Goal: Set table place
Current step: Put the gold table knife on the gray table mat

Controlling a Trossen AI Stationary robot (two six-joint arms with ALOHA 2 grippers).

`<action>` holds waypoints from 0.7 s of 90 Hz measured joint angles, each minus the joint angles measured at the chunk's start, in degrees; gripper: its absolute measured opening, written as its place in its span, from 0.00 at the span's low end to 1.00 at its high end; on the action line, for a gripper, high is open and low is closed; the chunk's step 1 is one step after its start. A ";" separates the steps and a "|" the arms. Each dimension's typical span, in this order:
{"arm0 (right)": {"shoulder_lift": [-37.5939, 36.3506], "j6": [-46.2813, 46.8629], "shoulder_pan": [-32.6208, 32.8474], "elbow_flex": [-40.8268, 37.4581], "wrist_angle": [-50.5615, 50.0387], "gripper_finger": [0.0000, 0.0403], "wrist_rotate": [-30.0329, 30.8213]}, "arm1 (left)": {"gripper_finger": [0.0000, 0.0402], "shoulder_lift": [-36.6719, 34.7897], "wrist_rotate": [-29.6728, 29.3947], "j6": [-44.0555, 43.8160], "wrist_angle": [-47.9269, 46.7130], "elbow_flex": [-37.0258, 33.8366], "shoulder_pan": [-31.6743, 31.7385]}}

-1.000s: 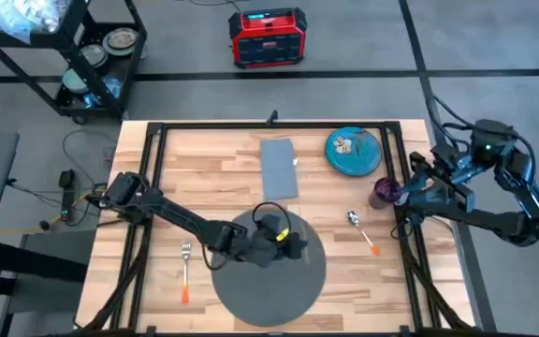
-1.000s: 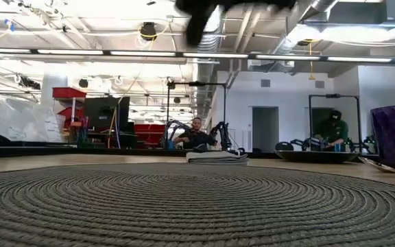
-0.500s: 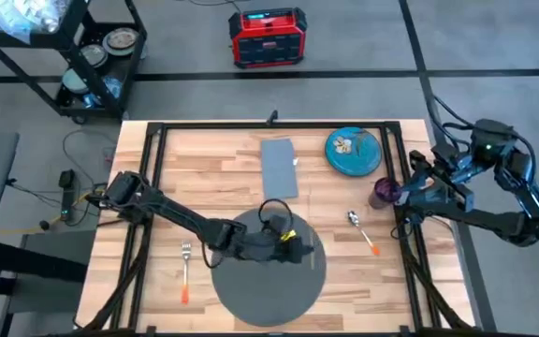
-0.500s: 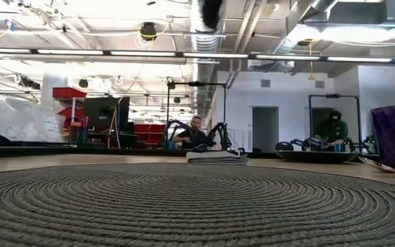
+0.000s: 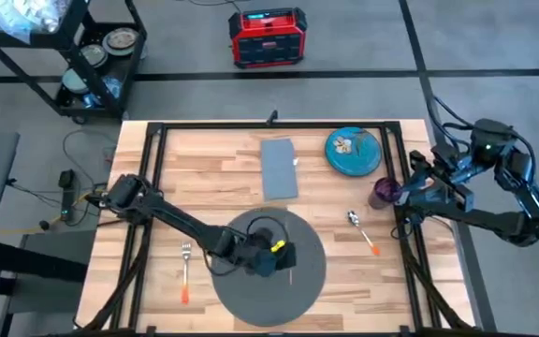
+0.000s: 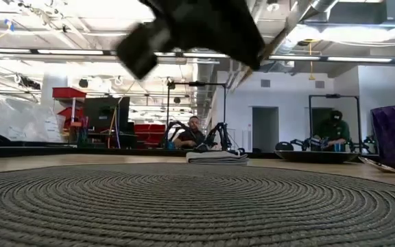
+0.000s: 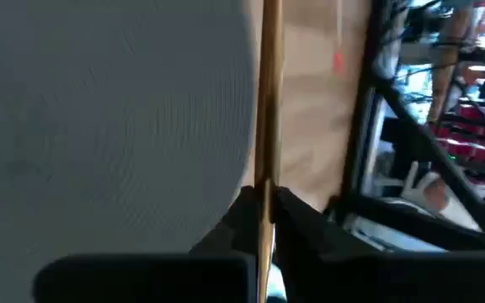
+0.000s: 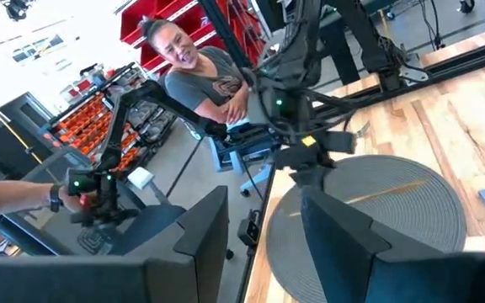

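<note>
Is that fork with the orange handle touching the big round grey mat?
Apart. The high view shows the fork lying left of the placemat, with a strip of bare table between them.

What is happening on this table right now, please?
The left gripper hovers over the large round dark grey placemat on the light wood table, its fingers shut on a thin wooden stick. The right gripper waits, open, at the table's right edge beside a purple cup. The teal plate, grey cloth napkin, fork and spoon lie off the placemat.
</note>
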 joint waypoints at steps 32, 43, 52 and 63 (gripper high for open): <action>1.32 -2.49 0.00 0.00 -0.14 0.34 3.21 | 0.00 14.70 11.21 0.49 -39.93 29.91 1.66; 1.46 -2.60 0.00 0.00 -0.20 0.34 3.29 | 0.00 19.35 11.41 4.78 -43.10 35.46 2.81; 1.44 -2.52 -0.01 0.00 -0.20 0.34 3.29 | 0.00 20.70 11.21 5.50 -38.24 36.05 3.35; 1.44 -2.47 -0.01 0.00 -0.38 0.34 3.27 | 0.00 22.24 11.37 5.90 -37.26 35.82 3.37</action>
